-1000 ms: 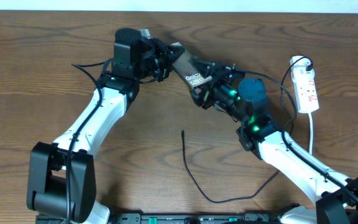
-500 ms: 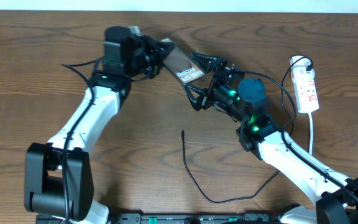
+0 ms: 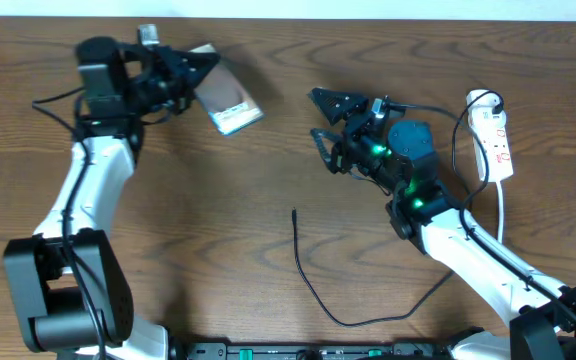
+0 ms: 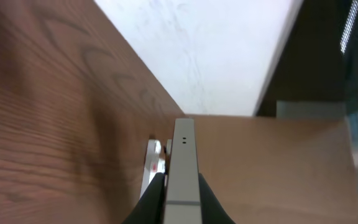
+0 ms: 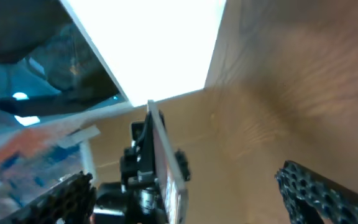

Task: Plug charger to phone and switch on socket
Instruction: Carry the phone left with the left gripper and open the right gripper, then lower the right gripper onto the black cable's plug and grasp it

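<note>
My left gripper is shut on the phone, a bronze-brown slab held off the table at the upper left. In the left wrist view the phone stands edge-on between the closed jaws of that gripper. My right gripper hangs open at centre right with nothing in it, well apart from the phone. Its view shows the phone far off between its spread fingers. The charger, a thin black cable, lies loose on the table, its plug tip free. The white socket lies far right.
The socket's white cord runs down the right side beside my right arm. The charger's cable loops back toward the front right under that arm. A white wall borders the table's far edge.
The right gripper has opened and let go of the phone's end. The left arm has swung left with the phone, leaving a wide gap between the two grippers.
</note>
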Robot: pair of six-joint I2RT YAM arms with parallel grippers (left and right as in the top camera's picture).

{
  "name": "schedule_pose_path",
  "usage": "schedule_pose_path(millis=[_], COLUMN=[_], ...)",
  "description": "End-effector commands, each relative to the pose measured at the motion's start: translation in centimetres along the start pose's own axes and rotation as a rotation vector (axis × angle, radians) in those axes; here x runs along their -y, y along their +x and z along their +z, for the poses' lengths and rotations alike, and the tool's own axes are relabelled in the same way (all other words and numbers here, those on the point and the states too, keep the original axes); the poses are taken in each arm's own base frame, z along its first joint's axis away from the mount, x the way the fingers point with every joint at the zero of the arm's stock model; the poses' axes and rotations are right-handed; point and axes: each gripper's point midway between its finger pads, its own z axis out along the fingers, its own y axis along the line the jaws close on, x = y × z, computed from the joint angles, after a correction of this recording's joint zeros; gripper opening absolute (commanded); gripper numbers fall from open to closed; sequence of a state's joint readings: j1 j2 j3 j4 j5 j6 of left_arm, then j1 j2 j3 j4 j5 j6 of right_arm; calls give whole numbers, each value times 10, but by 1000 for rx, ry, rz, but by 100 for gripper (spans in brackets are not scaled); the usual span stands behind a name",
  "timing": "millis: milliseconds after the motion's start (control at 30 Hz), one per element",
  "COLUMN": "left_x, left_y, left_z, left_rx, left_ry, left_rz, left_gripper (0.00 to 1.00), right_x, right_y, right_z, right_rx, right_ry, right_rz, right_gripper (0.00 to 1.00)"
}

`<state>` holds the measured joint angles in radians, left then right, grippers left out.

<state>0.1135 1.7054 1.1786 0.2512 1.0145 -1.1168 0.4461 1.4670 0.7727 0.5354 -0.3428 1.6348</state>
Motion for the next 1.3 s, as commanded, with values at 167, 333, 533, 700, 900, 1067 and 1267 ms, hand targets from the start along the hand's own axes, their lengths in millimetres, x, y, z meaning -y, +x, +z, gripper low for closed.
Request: schedule_pose_path(millis=[167, 333, 533, 700, 900, 1067, 1267], left_x=[30, 30, 31, 31, 31, 31, 31], left_y=[9, 9, 11, 12, 12, 12, 12], left_z=[-43, -51, -51, -51, -51, -51, -51], left_rx=[-147, -155, -157, -158, -158, -157, -157], left_ry=[156, 179, 192, 202, 202, 201, 201], left_rz=[296, 396, 477, 540, 540, 540, 541], left_gripper=[7, 8, 7, 7, 7, 8, 8], right_x=[1, 18, 28, 66, 95, 80, 94], right_y=[-3, -3, 10, 28, 48, 52, 58], right_z=[0, 1, -9, -32, -55, -39, -30], right_rx=[-2, -57, -159, -280, -374, -364, -363], right_ry=[26, 204, 390, 571, 704, 616, 679], right_rz=[-463, -571, -640, -656, -622, -705, -644], right_gripper=[99, 99, 99, 99, 99, 99, 99])
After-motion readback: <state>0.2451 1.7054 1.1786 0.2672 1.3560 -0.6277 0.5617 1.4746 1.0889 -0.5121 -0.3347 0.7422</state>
